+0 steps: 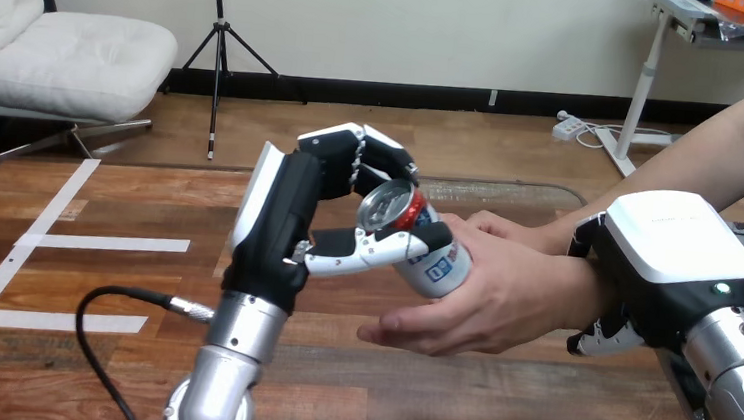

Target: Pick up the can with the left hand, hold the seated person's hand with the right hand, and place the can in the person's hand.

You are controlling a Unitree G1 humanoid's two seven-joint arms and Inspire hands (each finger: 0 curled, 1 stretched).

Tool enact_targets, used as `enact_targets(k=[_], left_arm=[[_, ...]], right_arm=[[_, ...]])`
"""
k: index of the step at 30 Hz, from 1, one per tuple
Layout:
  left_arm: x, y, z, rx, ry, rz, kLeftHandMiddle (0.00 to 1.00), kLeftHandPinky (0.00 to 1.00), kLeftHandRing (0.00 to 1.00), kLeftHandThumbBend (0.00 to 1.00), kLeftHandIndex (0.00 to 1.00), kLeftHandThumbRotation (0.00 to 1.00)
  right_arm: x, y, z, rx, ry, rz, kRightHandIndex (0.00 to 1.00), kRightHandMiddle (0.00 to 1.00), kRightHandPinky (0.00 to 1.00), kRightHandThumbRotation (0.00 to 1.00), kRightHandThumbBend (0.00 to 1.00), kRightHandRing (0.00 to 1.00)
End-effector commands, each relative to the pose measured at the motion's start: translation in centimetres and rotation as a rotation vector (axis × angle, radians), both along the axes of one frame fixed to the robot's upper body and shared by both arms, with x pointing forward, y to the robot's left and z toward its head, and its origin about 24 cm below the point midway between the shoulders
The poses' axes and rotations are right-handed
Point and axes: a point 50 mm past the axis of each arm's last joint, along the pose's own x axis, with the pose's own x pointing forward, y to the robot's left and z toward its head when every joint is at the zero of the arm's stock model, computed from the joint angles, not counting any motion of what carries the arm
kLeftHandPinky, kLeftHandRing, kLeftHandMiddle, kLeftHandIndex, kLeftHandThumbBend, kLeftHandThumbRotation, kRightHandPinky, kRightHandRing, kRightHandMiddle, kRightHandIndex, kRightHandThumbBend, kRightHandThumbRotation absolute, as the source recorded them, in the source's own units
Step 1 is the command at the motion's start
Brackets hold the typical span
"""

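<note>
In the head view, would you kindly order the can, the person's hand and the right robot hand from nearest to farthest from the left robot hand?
1. The can, gripped in the left robot hand.
2. The person's hand, just right, cupping the can.
3. The right robot hand, far right, at the person's wrist.

can: one (441, 268), centre of frame
robot hands: two, the left hand (282, 213) at centre, the right hand (667, 258) by the right edge
person's hands: two (501, 298), right of centre
surface: one (533, 408), across the lower frame
</note>
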Motion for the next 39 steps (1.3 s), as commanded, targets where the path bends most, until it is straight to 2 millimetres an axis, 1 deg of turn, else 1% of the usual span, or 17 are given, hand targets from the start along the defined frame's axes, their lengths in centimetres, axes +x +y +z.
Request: enact_targets(k=[1, 10, 25, 34, 39], left_arm=[[1.0, -1.6, 2.2, -0.005, -0.090, -0.051, 0.43, 0.35, 0.40, 0.73, 0.44, 0.00], [0.8, -2.2, 2.1, 0.014, -0.086, -0.065, 0.43, 0.35, 0.40, 0.75, 0.44, 0.00], [0.5, -2.6, 1.8, 0.021, -0.078, -0.077, 0.42, 0.34, 0.39, 0.76, 0.43, 0.00], [0.4, -2.6, 1.7, 0.021, -0.075, -0.082, 0.42, 0.33, 0.38, 0.75, 0.42, 0.00], [0.4, -2.5, 1.6, 0.020, -0.073, -0.084, 0.42, 0.33, 0.38, 0.75, 0.43, 0.00]], right_arm=[[0.5, 0.7, 3.3, 0.028, -0.142, 0.029, 0.51, 0.35, 0.13, 0.00, 0.79, 0.23], [0.5, 0.9, 3.5, 0.031, -0.156, 0.038, 0.51, 0.36, 0.14, 0.00, 0.80, 0.24], [0.4, 1.4, 4.1, 0.031, -0.164, 0.048, 0.52, 0.41, 0.18, 0.00, 0.79, 0.30], [0.4, 1.6, 4.2, 0.036, -0.178, 0.077, 0.51, 0.40, 0.18, 0.00, 0.80, 0.29], [0.3, 1.8, 4.2, 0.047, -0.187, 0.091, 0.50, 0.37, 0.16, 0.00, 0.81, 0.26]])
